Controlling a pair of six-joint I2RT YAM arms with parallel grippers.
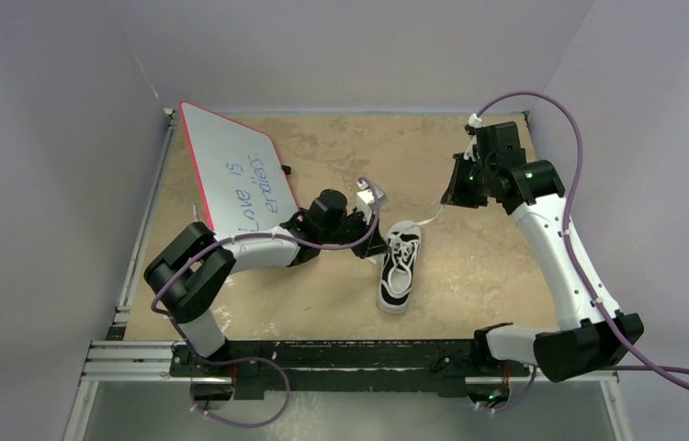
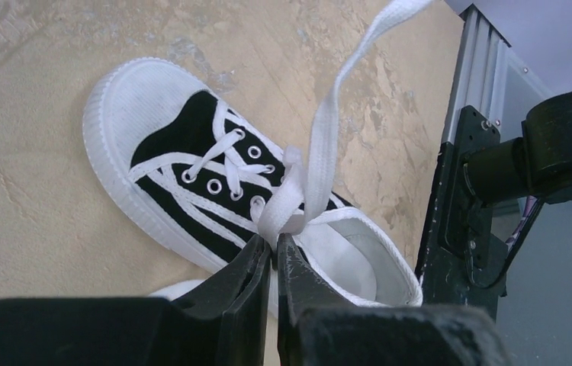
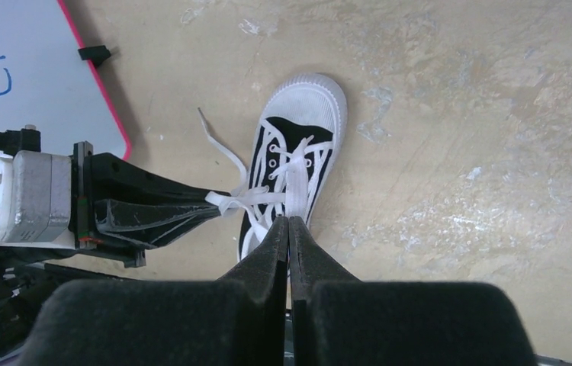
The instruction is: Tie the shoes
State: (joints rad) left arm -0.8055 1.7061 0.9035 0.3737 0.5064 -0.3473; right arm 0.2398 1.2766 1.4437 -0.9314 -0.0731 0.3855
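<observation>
The shoe [image 1: 397, 280] is a small black sneaker with white stripes, lying mid-table with its white toe cap away from the arms' bases. My left gripper [image 1: 379, 246] sits at the shoe's left side by the opening. In the left wrist view it [image 2: 274, 242] is shut on a bunch of white lace just above the top eyelets of the shoe [image 2: 184, 152]. One lace strand [image 2: 321, 137] runs up and away to my right gripper [image 1: 447, 204], held high to the back right. In the right wrist view that gripper [image 3: 289, 219] is shut on this strand [image 3: 296, 179] above the shoe [image 3: 298, 133].
A whiteboard [image 1: 235, 179] with a red edge and blue writing leans at the back left, close behind the left arm. A small black clip [image 3: 94, 53] lies beside it. A metal rail [image 2: 481, 84] runs along the table's near edge. Grey walls enclose the table.
</observation>
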